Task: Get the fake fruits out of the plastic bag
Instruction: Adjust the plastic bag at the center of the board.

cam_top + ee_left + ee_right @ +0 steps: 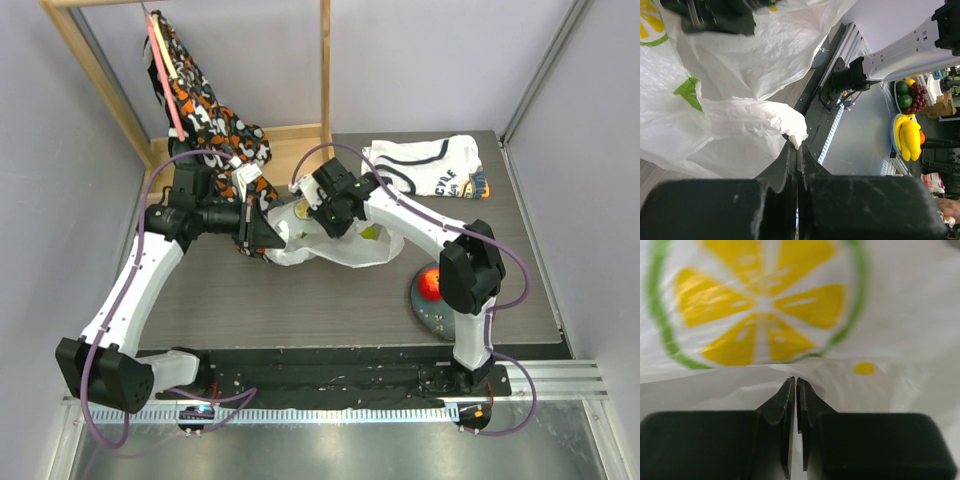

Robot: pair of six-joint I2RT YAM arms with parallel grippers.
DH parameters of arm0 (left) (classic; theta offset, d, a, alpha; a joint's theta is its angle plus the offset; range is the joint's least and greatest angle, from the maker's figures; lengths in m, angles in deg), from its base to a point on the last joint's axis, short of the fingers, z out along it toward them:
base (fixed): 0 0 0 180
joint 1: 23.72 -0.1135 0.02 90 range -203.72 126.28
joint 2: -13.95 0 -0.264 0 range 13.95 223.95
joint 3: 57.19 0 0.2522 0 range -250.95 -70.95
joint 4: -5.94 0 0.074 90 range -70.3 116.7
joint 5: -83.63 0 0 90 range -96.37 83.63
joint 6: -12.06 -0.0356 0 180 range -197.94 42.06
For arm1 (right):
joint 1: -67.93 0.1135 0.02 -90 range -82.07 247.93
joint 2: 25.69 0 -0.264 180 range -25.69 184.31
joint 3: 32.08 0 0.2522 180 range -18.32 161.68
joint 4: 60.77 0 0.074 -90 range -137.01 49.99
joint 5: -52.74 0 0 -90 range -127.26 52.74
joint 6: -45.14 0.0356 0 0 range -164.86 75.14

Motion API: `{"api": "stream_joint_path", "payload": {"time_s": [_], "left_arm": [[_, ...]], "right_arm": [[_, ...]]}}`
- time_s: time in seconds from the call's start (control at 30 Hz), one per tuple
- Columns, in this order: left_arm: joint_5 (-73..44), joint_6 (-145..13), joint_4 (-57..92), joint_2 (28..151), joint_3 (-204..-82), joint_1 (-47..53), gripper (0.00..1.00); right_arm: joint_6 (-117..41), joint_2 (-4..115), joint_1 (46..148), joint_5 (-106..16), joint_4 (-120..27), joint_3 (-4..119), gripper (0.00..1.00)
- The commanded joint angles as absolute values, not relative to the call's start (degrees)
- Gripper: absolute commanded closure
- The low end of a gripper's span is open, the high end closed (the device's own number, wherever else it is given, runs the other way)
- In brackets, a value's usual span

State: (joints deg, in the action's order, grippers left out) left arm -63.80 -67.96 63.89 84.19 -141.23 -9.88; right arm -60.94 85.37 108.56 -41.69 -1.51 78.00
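The plastic bag [335,245], white and crinkly with a yellow citrus-slice print, lies mid-table between both arms. My left gripper [262,236] is at its left end, shut on a white fold of the bag [785,125]. My right gripper [337,216] is on the bag's top, its jaws closed on nothing, just below the citrus print [760,295]. A yellow-green shape [372,232] shows faintly through the bag. A red apple [430,283] sits on a grey plate [432,315] to the right of the bag, outside it. Other fruits are hidden.
A folded white shirt with dark trim [425,165] lies at the back right. A patterned orange-black garment [205,105] hangs from a wooden frame [325,70] at the back left. In the left wrist view, bowls of fruit [910,135] stand off the table.
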Motion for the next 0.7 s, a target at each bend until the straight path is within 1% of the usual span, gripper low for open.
{"api": "stream_joint_path", "payload": {"time_s": [0.0, 0.13, 0.23, 0.3, 0.33, 0.37, 0.4, 0.47, 0.5, 0.57, 0.6, 0.67], "left_arm": [[-64.90, -69.32, 63.03, 82.33, -141.17, -9.93, 1.00], [-65.26, -71.60, 64.96, 82.77, -141.78, -10.01, 1.00], [-64.91, -73.10, 67.07, 82.68, -141.53, -9.84, 1.00], [-65.17, -73.11, 66.81, 82.77, -141.09, -9.84, 1.00], [-65.26, -73.10, 66.72, 82.77, -141.08, -9.84, 1.00], [-65.34, -73.19, 66.55, 83.03, -141.26, -9.84, 1.00], [-65.35, -73.11, 66.55, 83.12, -141.43, -9.75, 1.00], [-65.35, -73.02, 65.94, 83.73, -141.96, -9.49, 1.00], [-65.43, -73.02, 65.67, 84.00, -142.14, -9.31, 1.00], [-65.43, -73.10, 65.23, 85.05, -143.19, -8.61, 1.00], [-65.35, -73.10, 65.05, 85.49, -143.72, -8.26, 1.00], [-64.91, -73.28, 64.88, 86.63, -144.77, -7.38, 1.00]], "right_arm": [[-59.10, 84.44, 104.86, -28.75, -7.54, 78.90, 0.88], [-60.16, 83.65, 102.13, -25.49, -9.12, 74.33, 0.88], [-60.68, 83.47, 100.02, -23.20, -10.62, 71.16, 0.82], [-60.60, 83.73, 99.23, -22.41, -11.06, 70.98, 0.76], [-60.77, 84.34, 99.05, -21.97, -11.84, 71.07, 0.71], [-60.86, 84.70, 98.87, -21.27, -12.11, 71.33, 0.63], [-61.03, 85.13, 98.79, -20.74, -12.20, 71.68, 0.50], [-60.95, 86.19, 98.52, -20.30, -12.64, 72.64, 0.40], [-60.95, 86.54, 98.43, -20.04, -12.82, 72.91, 0.29], [-60.86, 87.85, 98.17, -20.30, -12.91, 74.05, 0.22], [-60.95, 88.21, 98.17, -20.30, -12.99, 74.49, 0.15], [-61.21, 89.26, 98.08, -20.39, -13.08, 75.90, 0.12]]}}
